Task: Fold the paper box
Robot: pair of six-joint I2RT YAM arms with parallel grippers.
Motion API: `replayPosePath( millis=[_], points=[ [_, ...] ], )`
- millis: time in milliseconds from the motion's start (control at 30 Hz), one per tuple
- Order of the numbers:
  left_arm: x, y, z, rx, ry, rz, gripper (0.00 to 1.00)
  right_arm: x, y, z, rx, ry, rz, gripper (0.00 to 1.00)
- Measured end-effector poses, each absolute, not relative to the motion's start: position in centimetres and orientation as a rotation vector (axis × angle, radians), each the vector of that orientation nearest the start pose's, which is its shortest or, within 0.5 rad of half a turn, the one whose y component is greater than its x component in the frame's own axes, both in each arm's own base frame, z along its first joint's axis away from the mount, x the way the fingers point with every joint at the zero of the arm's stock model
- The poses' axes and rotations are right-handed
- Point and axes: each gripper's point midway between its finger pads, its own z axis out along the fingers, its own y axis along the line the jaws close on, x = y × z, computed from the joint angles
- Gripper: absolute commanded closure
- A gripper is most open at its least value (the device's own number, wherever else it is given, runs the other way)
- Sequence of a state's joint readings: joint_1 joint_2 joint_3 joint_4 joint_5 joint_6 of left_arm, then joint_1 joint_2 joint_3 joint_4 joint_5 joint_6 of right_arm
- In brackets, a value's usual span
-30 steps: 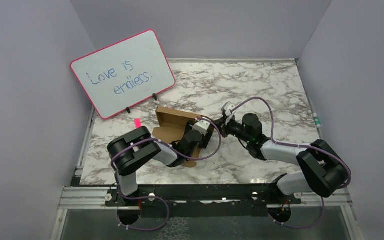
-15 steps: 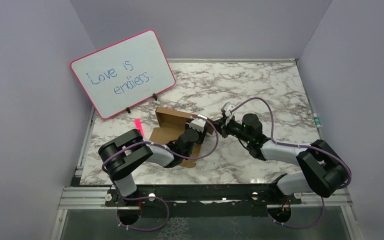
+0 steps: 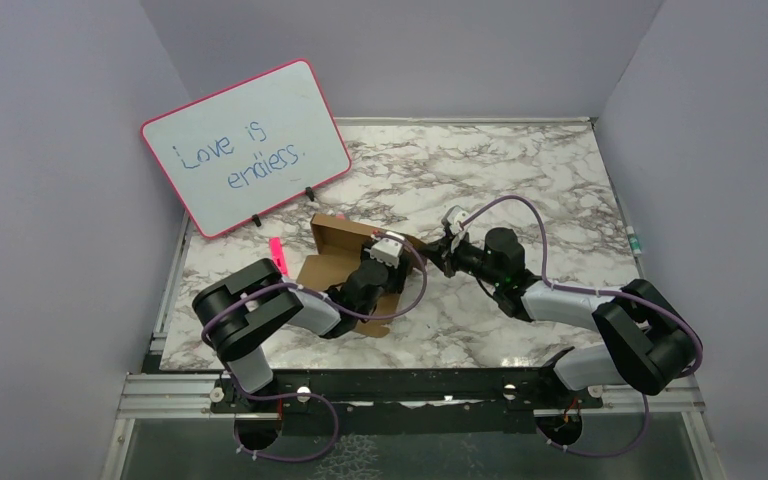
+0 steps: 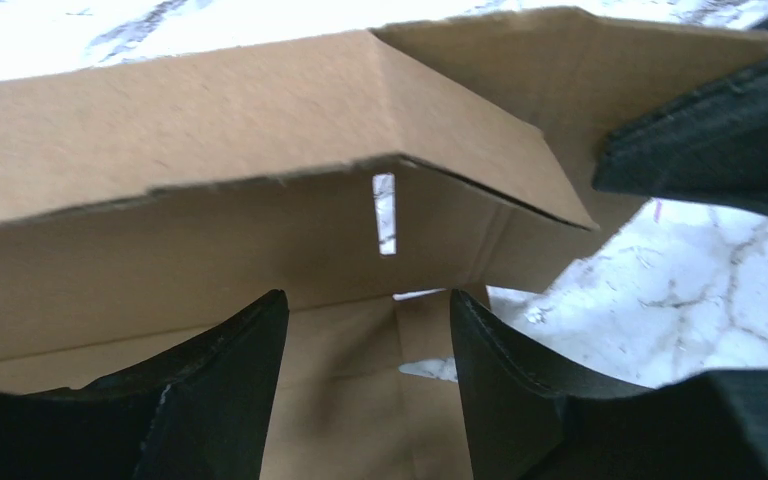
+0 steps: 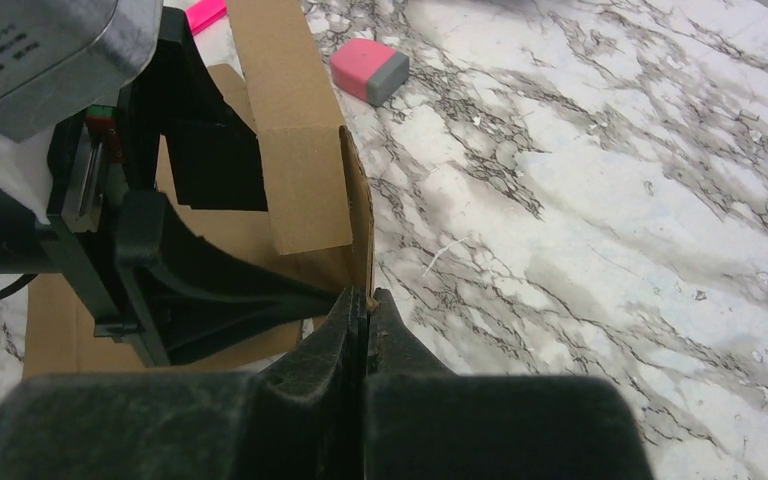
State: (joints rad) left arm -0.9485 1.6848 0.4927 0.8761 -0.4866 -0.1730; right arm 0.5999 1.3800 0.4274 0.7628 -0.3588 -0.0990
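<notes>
We see the paper box (image 3: pixel 325 268) left of centre in the top view, on the marble table (image 3: pixel 520 170) just below the whiteboard (image 3: pixel 245 145). Our right claw (image 5: pixel 366 298) is pinched tight on the edge of its upright wall. Our left claw (image 4: pixel 368 305) reaches inside the box with its fingers spread apart, holding nothing.

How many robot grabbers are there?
2. The left gripper is open, reaching into the paper box; the right gripper pinches its side wall. None seem hidden.
</notes>
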Motion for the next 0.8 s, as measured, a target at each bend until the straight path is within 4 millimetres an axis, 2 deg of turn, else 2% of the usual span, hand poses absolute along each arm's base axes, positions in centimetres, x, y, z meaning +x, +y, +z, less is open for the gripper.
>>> replayPosePath(
  millis=[300,467,533,700,800],
  points=[
    [27.8,-30.6,5.5,0.490,1.805,-0.413,0.31,28.8,26.7,12.2,-0.861,1.579,0.678,0.97],
    [27.3,-30.6,3.5,0.531,1.836,-0.378,0.32,28.8,26.7,12.2,-0.861,1.579,0.678,0.97],
    [27.5,-30.2,3.1,0.521,1.846,-0.344,0.35,28.8,26.7,12.2,-0.860,1.579,0.678,0.97],
    [28.1,-29.2,3.0,0.478,1.848,-0.283,0.50,28.7,26.7,12.1,-0.861,1.580,0.678,0.96],
    [28.2,-29.0,3.2,0.461,1.846,-0.274,0.53,28.7,26.7,12.2,-0.861,1.578,0.679,0.96]
  ],
)
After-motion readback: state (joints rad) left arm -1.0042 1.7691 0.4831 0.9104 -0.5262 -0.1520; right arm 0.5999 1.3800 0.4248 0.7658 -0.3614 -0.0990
